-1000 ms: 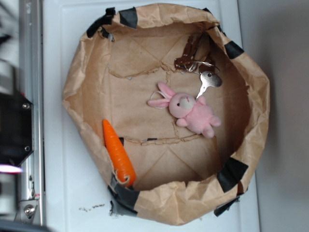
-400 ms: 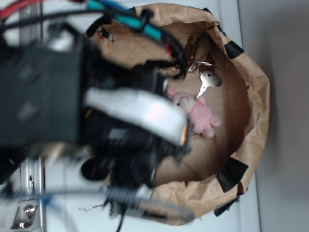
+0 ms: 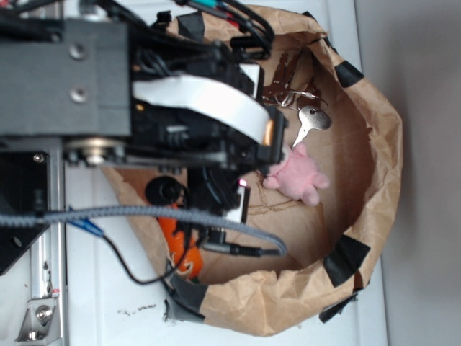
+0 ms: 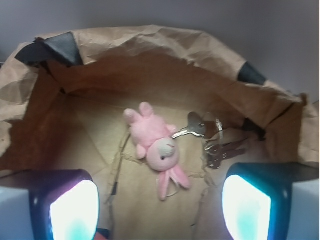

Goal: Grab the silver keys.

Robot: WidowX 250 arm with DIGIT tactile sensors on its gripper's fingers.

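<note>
In the wrist view the keys (image 4: 216, 141) lie right of centre, beyond the tool (image 4: 160, 207), long axis sideways, its fingers spread open and empty.

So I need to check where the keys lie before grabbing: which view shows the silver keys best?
The wrist view: the silver keys lie unobstructed beside the pink bunny. In the exterior view the keys show, but the robot arm partly covers the bunch.
</note>
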